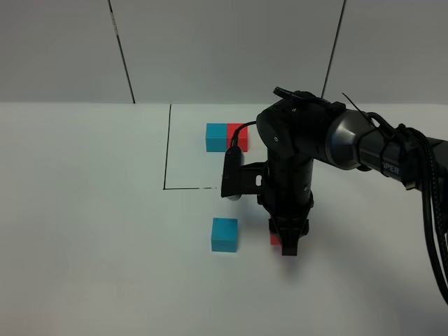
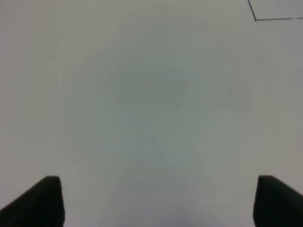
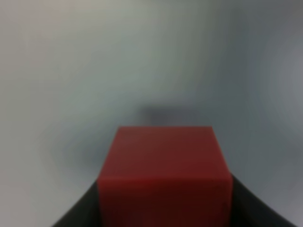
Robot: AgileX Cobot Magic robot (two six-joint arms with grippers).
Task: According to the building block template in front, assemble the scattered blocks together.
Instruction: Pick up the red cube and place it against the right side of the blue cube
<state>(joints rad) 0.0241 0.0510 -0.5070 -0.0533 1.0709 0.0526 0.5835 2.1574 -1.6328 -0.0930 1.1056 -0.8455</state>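
The template, a cyan cube (image 1: 215, 137) joined to a red cube (image 1: 236, 131), stands at the back inside a black-lined area. The loose cyan cube (image 1: 224, 234) sits alone on the white table nearer the front. My right gripper (image 1: 285, 245) points down just right of it and is shut on the loose red cube (image 1: 275, 239). In the right wrist view the red cube (image 3: 163, 175) fills the gap between the dark fingers (image 3: 255, 203) of the gripper (image 3: 163, 210). I cannot tell whether the cube rests on the table or is lifted. My left gripper (image 2: 156, 203) is open over bare table and holds nothing.
A black line (image 1: 167, 147) marks a rectangle on the table around the template; its corner shows in the left wrist view (image 2: 255, 19). The right arm's body (image 1: 294, 161) stands over the area right of the template. White wall panels lie behind.
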